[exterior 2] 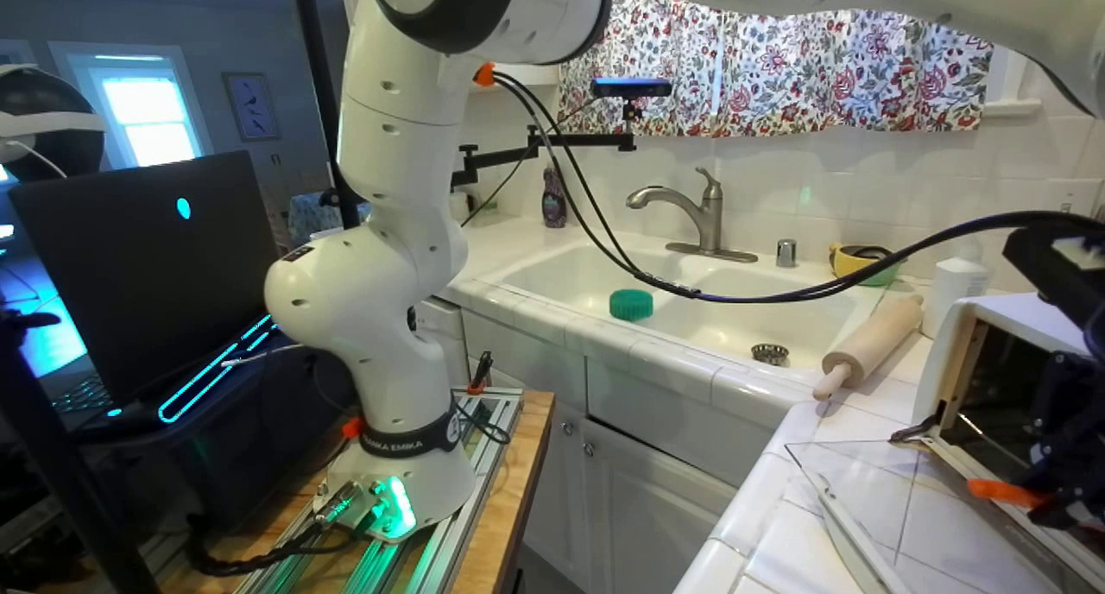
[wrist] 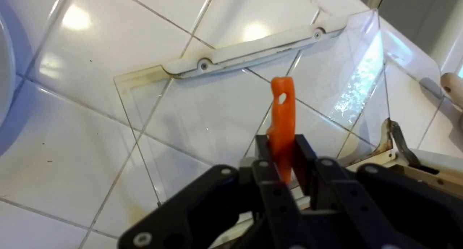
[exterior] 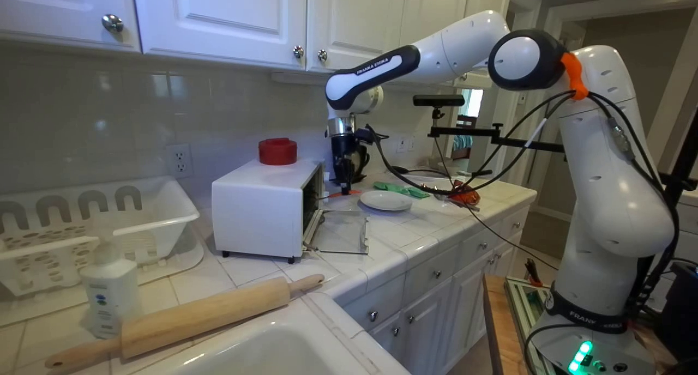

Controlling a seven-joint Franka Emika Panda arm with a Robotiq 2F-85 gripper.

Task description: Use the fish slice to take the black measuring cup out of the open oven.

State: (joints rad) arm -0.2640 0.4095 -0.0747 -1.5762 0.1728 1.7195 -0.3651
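My end effector is narrow, and its two black fingers grip the fish slice by its orange handle, one finger at each side. I see in one exterior view how the thin metal shaft goes from there into the opening of the white, box-shaped countertop oven. The oven stands on the white tiled table, not far from the inner corner, where the sink is. Its transparent glass door is lowered above the tiles, and one corner of the glass comes near the front edge. Where the black measuring cup is, I cannot tell, because the inside of the oven is dark and partly hidden. On top of the oven sits a round red container. Away from the glass door, between the front edge and the back edge, lies a round white plate, with a green cloth-like item just beside it. A light wooden rolling pin lies along the sink, near a white bottle.
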